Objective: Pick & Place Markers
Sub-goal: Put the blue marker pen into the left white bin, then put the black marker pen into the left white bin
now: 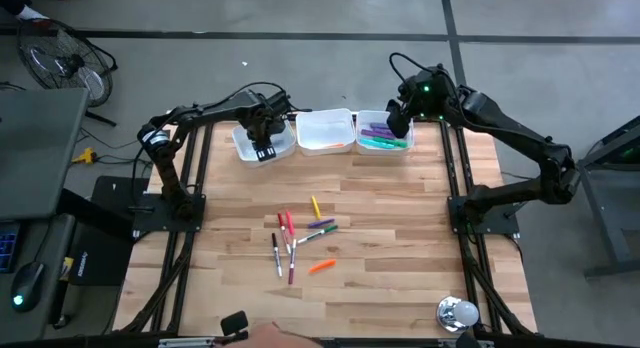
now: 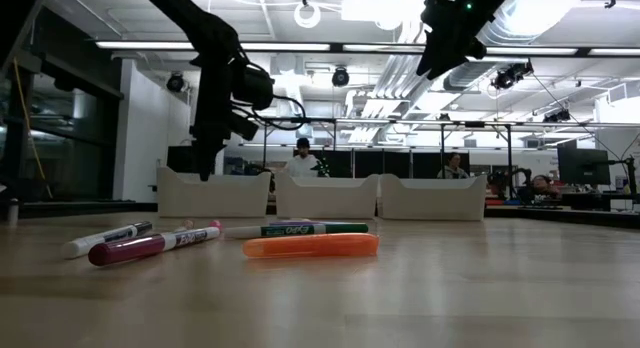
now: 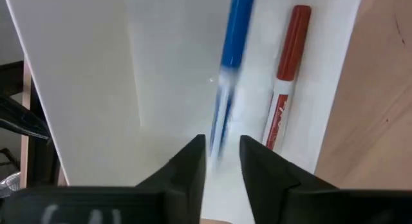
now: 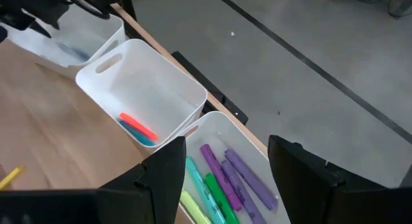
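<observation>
Lying loose: three trays (image 1: 325, 130), nine table markers (image 1: 300, 238)

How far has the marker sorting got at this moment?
Done: markers already lie in all three white trays. In hand: the left gripper, over the left tray, is releasing a blue marker beside a red one. Left: about nine loose markers on the table. The right gripper hangs open over the right tray.

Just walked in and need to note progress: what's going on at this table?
Two robot arms are sorting markers into three white trays. The left gripper is over the left tray, its fingers parted around a blurred blue marker beside a red marker already lying there. The right gripper hangs open above the right tray, which holds purple and green ones. Several markers wait mid-table.
</observation>
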Robot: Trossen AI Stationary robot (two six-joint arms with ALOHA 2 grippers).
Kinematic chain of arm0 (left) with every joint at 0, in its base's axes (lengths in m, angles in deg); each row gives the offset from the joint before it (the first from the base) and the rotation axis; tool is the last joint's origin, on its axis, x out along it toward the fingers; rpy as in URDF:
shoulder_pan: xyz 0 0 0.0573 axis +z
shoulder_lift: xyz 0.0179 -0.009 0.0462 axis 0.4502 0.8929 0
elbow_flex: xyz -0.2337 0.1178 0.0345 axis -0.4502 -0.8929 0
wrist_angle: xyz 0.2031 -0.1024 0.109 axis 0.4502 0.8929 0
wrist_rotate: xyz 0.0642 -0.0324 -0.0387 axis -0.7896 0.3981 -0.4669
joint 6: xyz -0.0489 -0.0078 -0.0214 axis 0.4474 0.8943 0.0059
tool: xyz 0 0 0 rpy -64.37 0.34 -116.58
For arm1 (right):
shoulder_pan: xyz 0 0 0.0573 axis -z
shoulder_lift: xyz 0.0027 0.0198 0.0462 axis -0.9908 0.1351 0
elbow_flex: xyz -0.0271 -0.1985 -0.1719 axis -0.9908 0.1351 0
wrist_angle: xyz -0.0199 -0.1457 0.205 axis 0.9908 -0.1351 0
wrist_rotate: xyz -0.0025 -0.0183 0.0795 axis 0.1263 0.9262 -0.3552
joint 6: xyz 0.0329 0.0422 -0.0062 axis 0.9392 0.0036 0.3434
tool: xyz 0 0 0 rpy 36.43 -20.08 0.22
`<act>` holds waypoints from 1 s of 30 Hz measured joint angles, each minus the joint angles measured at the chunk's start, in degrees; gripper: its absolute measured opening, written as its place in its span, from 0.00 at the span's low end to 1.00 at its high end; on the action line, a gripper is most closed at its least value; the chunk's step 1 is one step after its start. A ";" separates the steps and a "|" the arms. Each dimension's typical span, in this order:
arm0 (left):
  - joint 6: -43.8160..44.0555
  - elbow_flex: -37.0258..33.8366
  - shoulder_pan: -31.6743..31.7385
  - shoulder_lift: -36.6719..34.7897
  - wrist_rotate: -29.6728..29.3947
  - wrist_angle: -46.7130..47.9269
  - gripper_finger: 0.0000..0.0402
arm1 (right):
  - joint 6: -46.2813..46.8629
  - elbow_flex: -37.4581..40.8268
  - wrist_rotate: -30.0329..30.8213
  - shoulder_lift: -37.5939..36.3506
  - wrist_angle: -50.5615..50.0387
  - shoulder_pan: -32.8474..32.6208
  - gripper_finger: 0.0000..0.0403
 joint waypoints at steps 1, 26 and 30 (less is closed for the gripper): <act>0.00 0.00 0.00 0.00 0.00 0.01 0.26 | -0.02 0.00 -0.26 0.00 -0.01 0.00 0.52; 22.12 4.98 -0.29 -15.13 1.69 4.22 0.31 | -2.52 0.00 -1.64 0.00 1.76 -0.20 0.52; 27.80 4.98 -3.60 -18.21 0.51 7.70 0.31 | -2.07 0.00 -4.97 0.00 1.74 -0.20 0.52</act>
